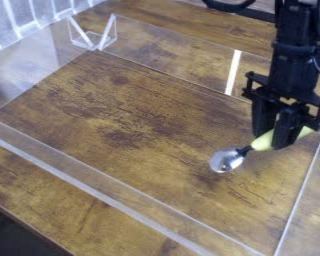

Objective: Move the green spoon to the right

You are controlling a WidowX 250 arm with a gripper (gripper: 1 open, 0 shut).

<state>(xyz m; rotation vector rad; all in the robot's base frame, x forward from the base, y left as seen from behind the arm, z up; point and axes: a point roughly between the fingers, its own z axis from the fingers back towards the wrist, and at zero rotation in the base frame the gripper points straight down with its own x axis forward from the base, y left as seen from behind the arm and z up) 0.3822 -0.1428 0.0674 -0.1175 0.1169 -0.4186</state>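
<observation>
Camera view, spoon: green handle (263, 141) at gripper (274, 136), silver bowl toward tray middle
Gripper: pinching green handle
Near edge: clear wall (109, 190), apart from bowl
Right edge: close to gripper
Open room: bare wooden floor (123, 115), left of bowl

green spoon (263, 142), yellow-green handle, silver bowl pointing lower left; handle partly hidden, tilted diagonally
</observation>
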